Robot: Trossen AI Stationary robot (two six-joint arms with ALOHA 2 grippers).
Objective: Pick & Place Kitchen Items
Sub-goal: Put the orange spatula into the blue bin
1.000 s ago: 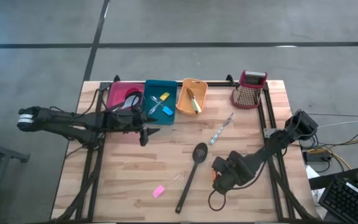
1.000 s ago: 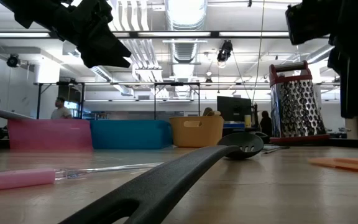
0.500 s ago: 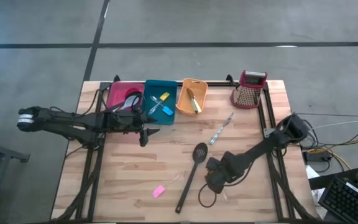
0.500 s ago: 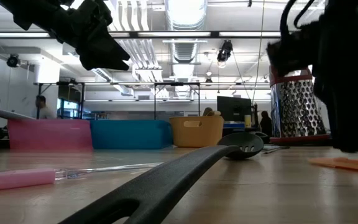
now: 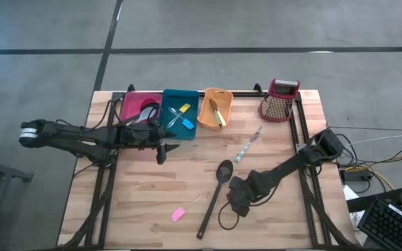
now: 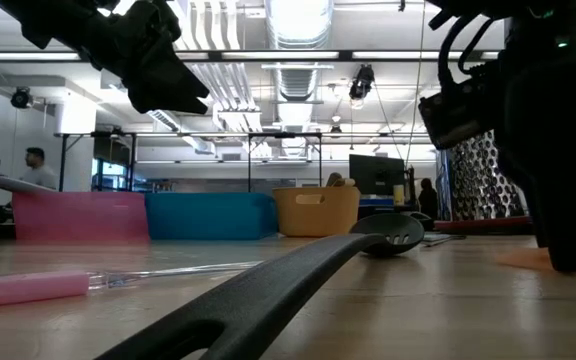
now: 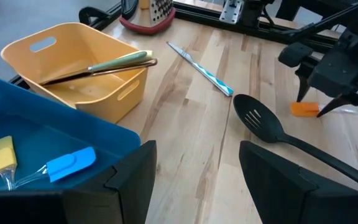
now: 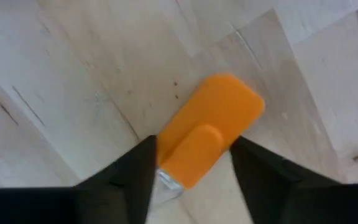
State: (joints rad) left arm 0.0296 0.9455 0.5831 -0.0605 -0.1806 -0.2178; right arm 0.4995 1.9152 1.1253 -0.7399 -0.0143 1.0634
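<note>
My right gripper (image 8: 191,180) points down over a small orange-handled tool (image 8: 211,127) lying flat on the table's right half, open, with one finger on each side of the handle's narrow end. The left wrist view shows the same tool (image 7: 304,109) between those fingers. A long black slotted spoon (image 5: 215,195) lies just to its left. Also on the wood are a pink-handled tool (image 5: 180,213) and a blue-and-clear tool (image 5: 248,145). My left gripper (image 5: 165,150) hovers open by the teal bin (image 5: 180,115). My right gripper comes from above, pointing down, its fingers (image 8: 135,168) on either side of the orange handle's narrow end (image 8: 191,152), lying across the tool. I cannot tell whether the pads touch it. The tool lies flat on the table.
A pink bin (image 5: 137,106), the teal bin and an orange bin (image 5: 215,108), each holding utensils, stand along the far edge. A metal box grater (image 5: 279,100) stands at the far right. Black frame rails (image 5: 300,132) run along both sides. Bare wood lies at the near left.
My right gripper has come down and moved a little toward the table's left, ending low over the orange-handled tool beside the slotted spoon's handle. The utensils on the table have stayed where they were.
</note>
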